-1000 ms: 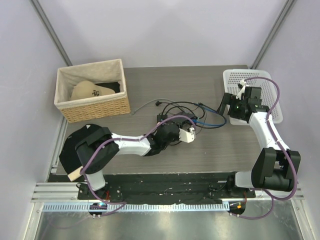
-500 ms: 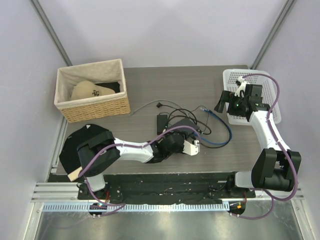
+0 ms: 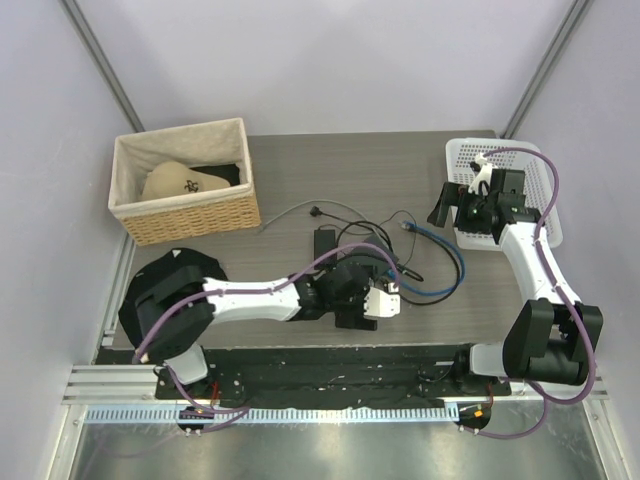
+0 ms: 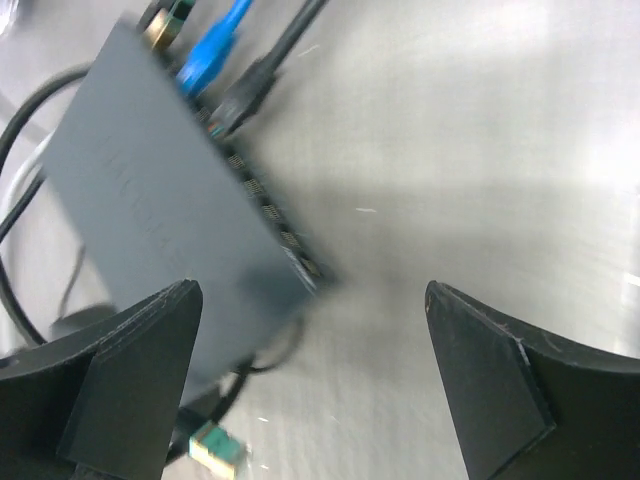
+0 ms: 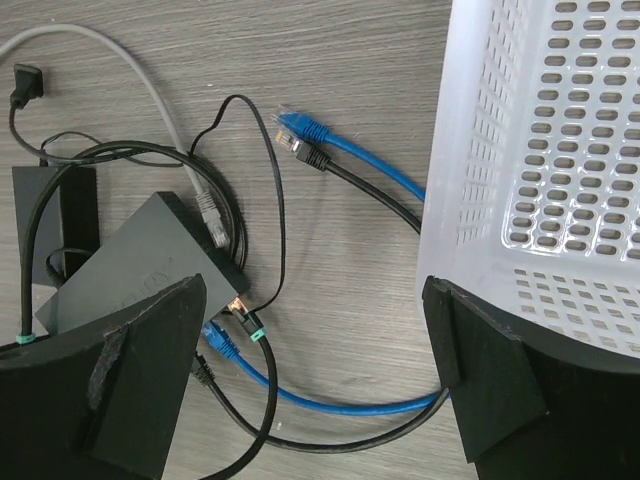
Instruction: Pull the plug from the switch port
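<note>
On the bench (image 3: pixel 300 170), the light switch (image 5: pixel 130 265) sits in a tangle of black cords (image 5: pixel 375 200), so an arm snagging a loop would likely drag it. The blue cable (image 5: pixel 370 160) ends in a free blue plug (image 5: pixel 298 125) lying near the white basket (image 5: pixel 560 150), while a seated blue plug (image 4: pixel 215 45) sits in the switch edge. Tugging that one by its cord risks sliding the box. The left fingers (image 4: pixel 130 380) and right fingers (image 5: pixel 120 370) both gape wide, gripping nothing.

Pale lilac walls (image 3: pixel 330 60), dark wood-grain table (image 3: pixel 340 165)
</note>
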Motion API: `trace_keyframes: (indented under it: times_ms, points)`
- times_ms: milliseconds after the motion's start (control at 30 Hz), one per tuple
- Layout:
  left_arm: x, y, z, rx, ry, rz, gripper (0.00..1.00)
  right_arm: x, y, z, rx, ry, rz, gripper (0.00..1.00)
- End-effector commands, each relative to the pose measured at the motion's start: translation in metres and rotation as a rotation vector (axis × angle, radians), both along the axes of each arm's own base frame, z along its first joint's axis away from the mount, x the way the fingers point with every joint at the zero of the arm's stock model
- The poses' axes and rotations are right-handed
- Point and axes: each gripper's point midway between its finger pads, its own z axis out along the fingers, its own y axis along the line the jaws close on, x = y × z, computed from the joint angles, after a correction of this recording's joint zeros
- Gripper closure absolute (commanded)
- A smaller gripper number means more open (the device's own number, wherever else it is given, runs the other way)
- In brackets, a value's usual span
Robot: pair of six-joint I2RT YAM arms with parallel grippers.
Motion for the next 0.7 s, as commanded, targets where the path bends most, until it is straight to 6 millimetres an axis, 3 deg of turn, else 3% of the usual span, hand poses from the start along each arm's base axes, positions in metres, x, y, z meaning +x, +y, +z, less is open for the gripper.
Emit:
trace_keyframes:
  times_ms: [0, 67, 100, 133, 167, 200, 233, 333, 400, 433, 467, 500, 567, 667]
  points:
    - [-0.055, 0.018, 0.041, -0.004, 0.312, -0.144, 0.0, 0.0, 0.004, 0.029, -0.003, -0.09, 0.041, 0.0]
    - [-0.067, 0.042, 0.043, 0.055, 0.409, -0.144, 0.0, 0.0, 0.007, 0.033, 0.003, -0.094, 0.06, 0.01]
    - [-0.057, 0.052, 0.053, 0.038, 0.431, -0.103, 0.0, 0.0, 0.008, 0.035, 0.007, -0.097, 0.069, 0.0]
    - [-0.059, 0.058, 0.075, -0.015, 0.446, -0.1, 0.0, -0.001, 0.015, 0.042, 0.028, -0.11, 0.101, 0.01]
    - [-0.056, 0.069, 0.085, -0.033, 0.471, -0.049, 0.0, -0.004, 0.019, 0.043, 0.035, -0.107, 0.124, 0.02]
    - [-0.043, 0.078, 0.1, -0.088, 0.491, 0.032, 0.0, -0.007, 0.023, 0.045, 0.041, -0.113, 0.145, 0.02]
    - [-0.042, 0.086, 0.126, -0.159, 0.471, 0.048, 0.0, -0.011, 0.034, 0.044, 0.052, -0.11, 0.181, 0.06]
    - [-0.002, 0.099, 0.174, -0.339, 0.388, 0.2, 0.0, -0.02, 0.051, 0.035, 0.049, -0.086, 0.227, 0.11]
    - [0.039, 0.109, 0.195, -0.412, 0.329, 0.338, 0.0, -0.02, 0.075, 0.027, 0.048, -0.076, 0.288, 0.12]
    - [0.053, 0.11, 0.201, -0.443, 0.332, 0.403, 0.0, -0.02, 0.085, 0.025, 0.061, -0.071, 0.307, 0.16]
    - [0.078, 0.115, 0.185, -0.411, 0.36, 0.491, 0.0, -0.017, 0.099, 0.028, 0.08, -0.091, 0.344, 0.18]
    - [0.093, 0.112, 0.204, -0.45, 0.362, 0.51, 0.0, -0.016, 0.108, 0.028, 0.09, -0.094, 0.361, 0.19]
    - [0.115, 0.107, 0.197, -0.473, 0.508, 0.563, 0.03, -0.014, 0.126, 0.025, 0.06, -0.101, 0.43, 0.22]
    - [0.131, 0.103, 0.184, -0.497, 0.651, 0.634, 0.04, -0.017, 0.139, 0.019, -0.02, -0.116, 0.558, 0.22]
